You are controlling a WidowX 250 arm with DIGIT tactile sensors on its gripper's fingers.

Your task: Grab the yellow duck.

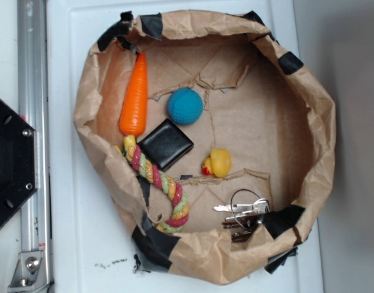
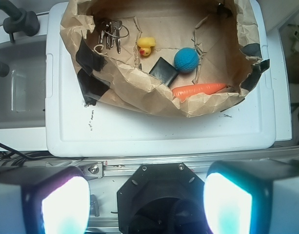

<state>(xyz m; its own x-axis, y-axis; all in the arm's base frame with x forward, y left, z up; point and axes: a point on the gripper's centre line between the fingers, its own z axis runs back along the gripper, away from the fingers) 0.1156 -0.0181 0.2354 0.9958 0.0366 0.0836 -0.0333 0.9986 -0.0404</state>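
Observation:
The yellow duck (image 1: 218, 163) sits on the floor of the brown paper bowl (image 1: 309, 110), near its middle, with its orange-red beak to the left. In the wrist view the duck (image 2: 146, 46) lies far off, between the keys and the black block. My gripper (image 2: 147, 204) is open and empty, with its two bright pads wide apart at the bottom of the wrist view. It hangs high over the black robot base (image 2: 161, 195), well short of the bowl. The gripper does not show in the exterior view.
In the bowl lie a blue ball (image 1: 185, 106), an orange carrot toy (image 1: 135, 94), a black block (image 1: 165, 144), a striped rope toy (image 1: 159, 183) and a bunch of keys (image 1: 244, 213). The bowl stands on a white lid (image 2: 159, 131). A metal rail (image 1: 31, 140) runs beside it.

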